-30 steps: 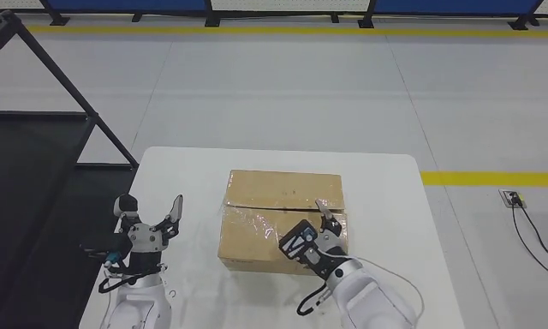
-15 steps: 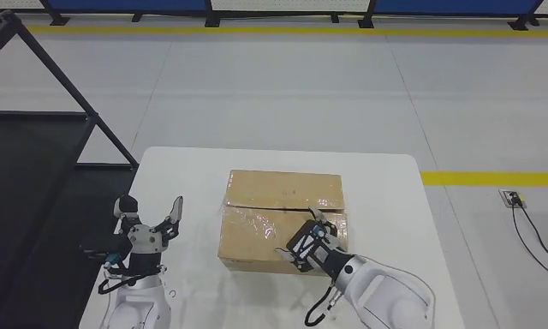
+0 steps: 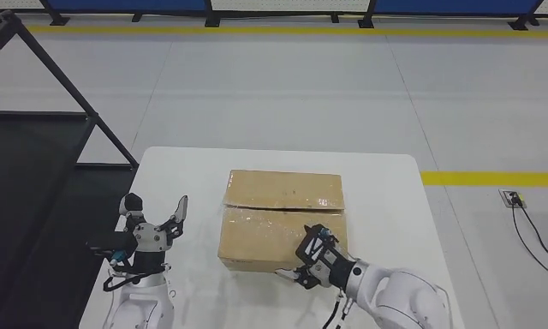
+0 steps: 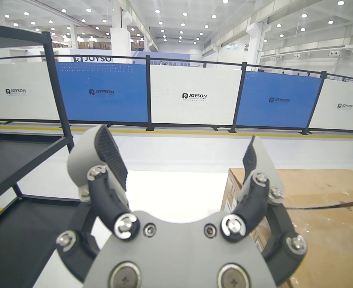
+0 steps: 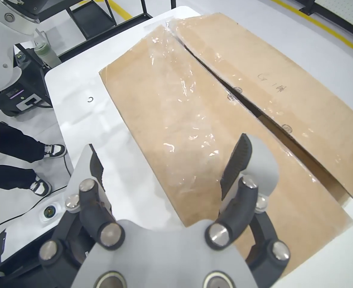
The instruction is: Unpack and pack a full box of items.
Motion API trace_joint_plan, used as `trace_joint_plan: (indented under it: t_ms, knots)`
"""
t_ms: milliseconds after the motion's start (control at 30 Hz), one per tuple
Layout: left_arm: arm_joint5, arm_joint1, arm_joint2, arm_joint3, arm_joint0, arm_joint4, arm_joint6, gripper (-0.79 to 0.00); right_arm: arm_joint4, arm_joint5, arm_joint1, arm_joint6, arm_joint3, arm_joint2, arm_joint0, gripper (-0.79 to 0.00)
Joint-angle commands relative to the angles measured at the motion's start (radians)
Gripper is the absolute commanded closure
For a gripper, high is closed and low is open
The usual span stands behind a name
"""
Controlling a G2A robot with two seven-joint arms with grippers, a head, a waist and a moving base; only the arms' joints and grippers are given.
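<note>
A closed cardboard box [image 3: 281,218] sits in the middle of the white table [image 3: 377,183], its two taped top flaps [image 5: 194,97] meeting along a slightly parted seam. My right gripper [image 3: 300,259] [image 5: 170,163] is open at the box's near right corner, straddling the near top edge of the box. My left gripper [image 3: 157,212] [image 4: 179,148] is open and empty over the table, to the left of the box [image 4: 314,211] and apart from it.
A black metal shelf rack [image 3: 43,158] [image 4: 20,157] stands just left of the table. Bare table surface lies to the right of the box and behind it. A small metal ring [image 5: 90,99] lies on the table near the box.
My right gripper has dropped back from the top of the box to its near edge and turned. The left gripper has shifted slightly toward the box.
</note>
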Motion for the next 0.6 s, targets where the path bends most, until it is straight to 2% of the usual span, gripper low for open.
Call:
trace_joint_plan:
  t_ms: [0,200,433,567]
  knots:
    - [0.004,0.000,0.000,0.001,-0.001,0.000,0.001,-0.785,0.039,0.007,0.002,0.013,0.013,0.003,0.009,-0.785]
    - [0.013,-0.001,-0.002,0.005,0.000,-0.002,0.004,-0.785,0.125,0.027,0.008,0.053,0.022,0.008,0.025,-0.785]
    - [0.016,-0.002,0.007,0.009,-0.010,0.000,0.000,-0.785,0.164,-0.074,0.022,-0.046,-0.017,0.031,0.000,-0.785]
    - [0.014,-0.002,0.012,0.015,-0.016,0.003,0.000,-0.785,0.124,-0.059,0.030,-0.065,-0.034,0.056,-0.013,-0.785]
